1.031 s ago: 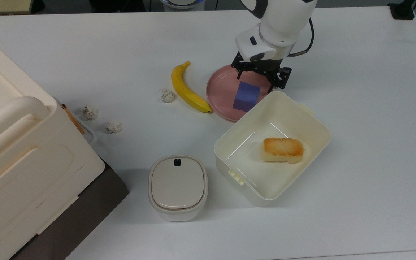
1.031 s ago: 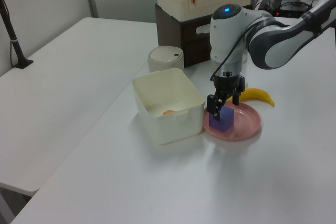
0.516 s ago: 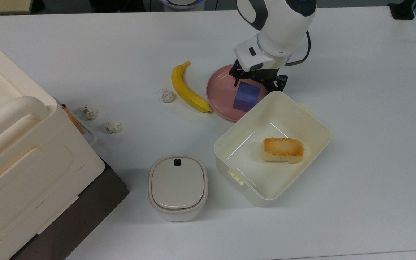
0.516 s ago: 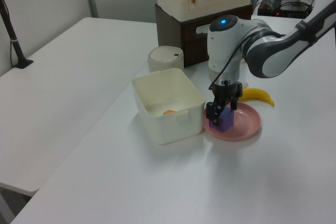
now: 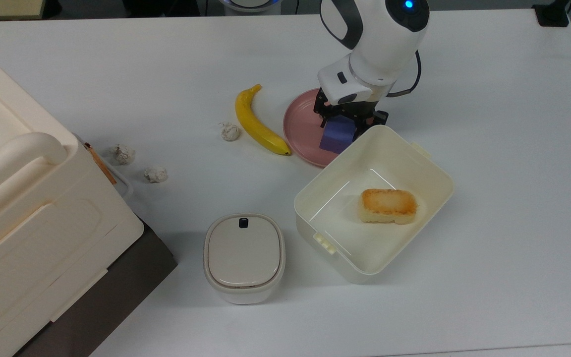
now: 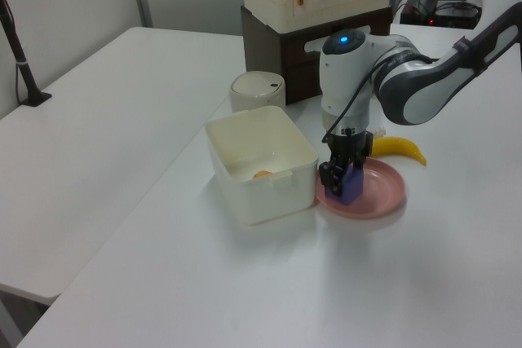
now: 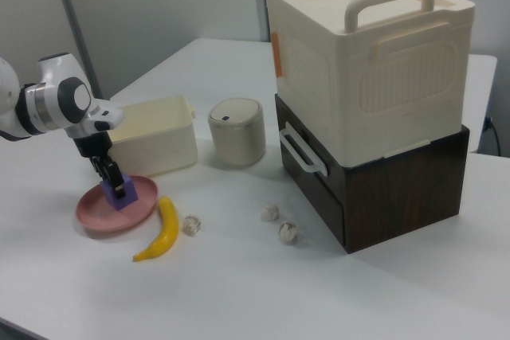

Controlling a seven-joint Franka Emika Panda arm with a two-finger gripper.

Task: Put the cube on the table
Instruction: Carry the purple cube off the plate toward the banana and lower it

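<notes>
Gripper (image 5: 347,120) sits low over the cube (image 5: 337,136) on the plate (image 5: 301,130), fingers wide, straddling it; clamp squarely, lift straight, box (image 5: 429,198) at 5 o'clock

Arm reached down over far side of table, wrist vertical; gripper (image 5: 346,122) pointed straight down, fingers (image 6: 329,173) spread apart at low height.

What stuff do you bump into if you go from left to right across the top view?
Big cream case → three crumpled paper balls → lidded cream canister → banana → pink plate with the cube on it, gripper around it → bread in the open cream box.
</notes>
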